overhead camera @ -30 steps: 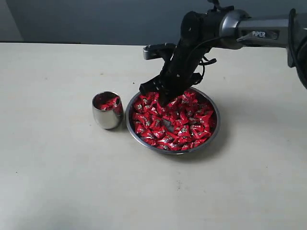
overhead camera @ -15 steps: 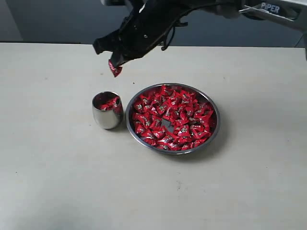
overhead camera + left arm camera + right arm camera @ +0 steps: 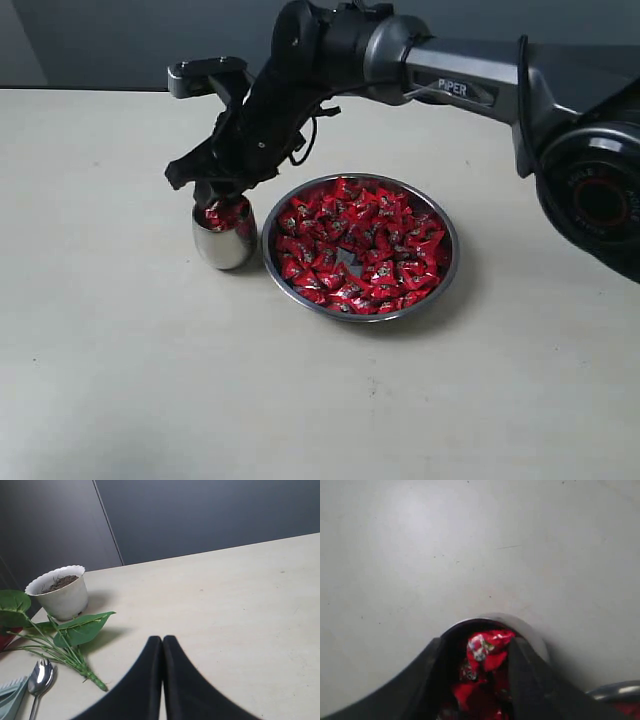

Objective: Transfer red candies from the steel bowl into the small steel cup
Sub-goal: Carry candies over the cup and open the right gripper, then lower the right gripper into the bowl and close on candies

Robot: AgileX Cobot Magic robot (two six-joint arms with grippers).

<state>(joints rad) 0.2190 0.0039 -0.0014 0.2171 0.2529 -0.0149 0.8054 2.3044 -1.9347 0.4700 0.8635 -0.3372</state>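
Observation:
The small steel cup (image 3: pixel 224 240) stands just left of the steel bowl (image 3: pixel 452 250), which is full of red candies (image 3: pixel 360 245). My right gripper (image 3: pixel 215 200) reaches across and hangs right over the cup's mouth. In the right wrist view its fingers stand apart over the cup (image 3: pixel 530 632), so the right gripper (image 3: pixel 476 647) is open. A red candy (image 3: pixel 487 647) sits between the fingers on top of other candies in the cup. My left gripper (image 3: pixel 162 639) is shut on nothing, over bare table, outside the exterior view.
Near the left gripper are a white plant pot (image 3: pixel 60 592), a leafy green sprig (image 3: pixel 75 630) and a spoon (image 3: pixel 40 675). The bowl's rim (image 3: pixel 615 690) shows at the edge of the right wrist view.
The right arm lifted a candy out of the bowl, carried it left and came down over the cup. Its fingers have since parted.

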